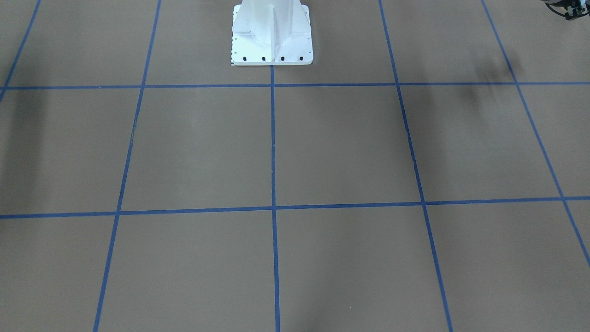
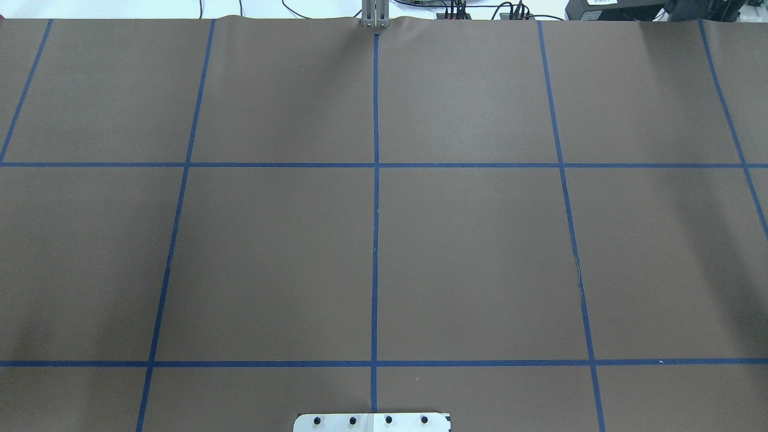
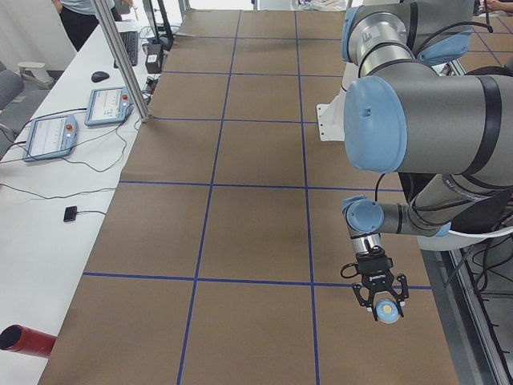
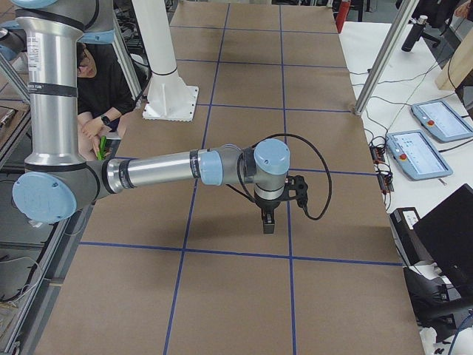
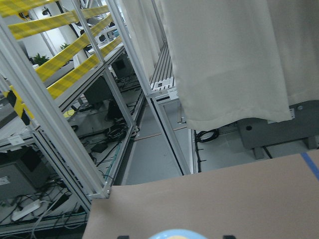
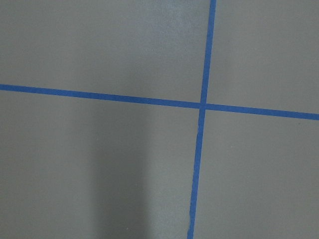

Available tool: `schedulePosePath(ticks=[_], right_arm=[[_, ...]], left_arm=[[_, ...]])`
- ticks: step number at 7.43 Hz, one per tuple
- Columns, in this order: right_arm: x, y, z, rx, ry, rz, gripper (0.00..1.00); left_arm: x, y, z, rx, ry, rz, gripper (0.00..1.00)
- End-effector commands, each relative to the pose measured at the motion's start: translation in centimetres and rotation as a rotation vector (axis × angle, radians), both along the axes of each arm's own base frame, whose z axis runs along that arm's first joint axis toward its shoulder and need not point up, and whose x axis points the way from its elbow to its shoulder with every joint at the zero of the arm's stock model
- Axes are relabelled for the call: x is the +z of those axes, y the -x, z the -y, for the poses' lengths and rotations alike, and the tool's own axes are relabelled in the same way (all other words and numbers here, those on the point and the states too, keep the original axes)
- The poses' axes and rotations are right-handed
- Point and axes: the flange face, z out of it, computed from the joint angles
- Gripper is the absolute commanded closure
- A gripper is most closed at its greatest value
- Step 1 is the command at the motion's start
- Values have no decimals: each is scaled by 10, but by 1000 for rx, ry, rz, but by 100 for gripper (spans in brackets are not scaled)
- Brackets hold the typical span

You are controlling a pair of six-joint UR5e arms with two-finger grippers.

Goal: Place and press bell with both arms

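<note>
The light-blue bell (image 3: 389, 312) with its cream button sits between the black fingers of my left gripper (image 3: 381, 303), which is shut on it. The gripper hangs over the table's end on the robot's left, close to the robot's side. In the left wrist view only the bell's blue top (image 5: 177, 235) shows at the bottom edge. A bit of the left gripper shows in the front view's top right corner (image 1: 568, 9). My right gripper (image 4: 267, 223) points straight down well above the brown table near a blue tape crossing. I cannot tell whether it is open or shut.
The white bolted pedestal (image 1: 272, 37) stands at the robot's side of the table (image 2: 270, 258), which carries a blue tape grid. A red cylinder (image 3: 24, 339) lies on the white side bench. Teach pendants (image 3: 50, 135) and a metal post (image 3: 128, 64) stand along the far edge. A seated person (image 4: 100, 96) is beside the robot.
</note>
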Motion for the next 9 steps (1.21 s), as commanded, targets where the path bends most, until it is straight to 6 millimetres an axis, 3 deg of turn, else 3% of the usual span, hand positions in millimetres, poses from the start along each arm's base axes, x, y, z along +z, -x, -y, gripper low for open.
schedulePosePath(ticks=[1,2,3,4,6,7,8,9], right_arm=[[1,0,-1,0,3,0,0],[1,0,-1,0,3,0,0],[1,0,-1,0,3,0,0],[1,1,0,-2,3,0,0],[4,0,-1,0,6,-3,0],[4,0,-1,-1,7,-3,0],[5,0,0,-1,9,-3,0],[4,1,0,-1,7,-3,0]], left_arm=[[-11,-4,-1,71,47,-43,100],[-14,-10,-2,92,55,-63,100],[-13,-28,-5,111,61,-67,100],[-14,-65,-10,125,66,-34,100],[-20,-97,-11,113,65,-39,100],[-27,-123,-9,107,70,-23,100],[-54,-161,6,77,77,-52,100],[-120,-192,36,71,35,-101,100]])
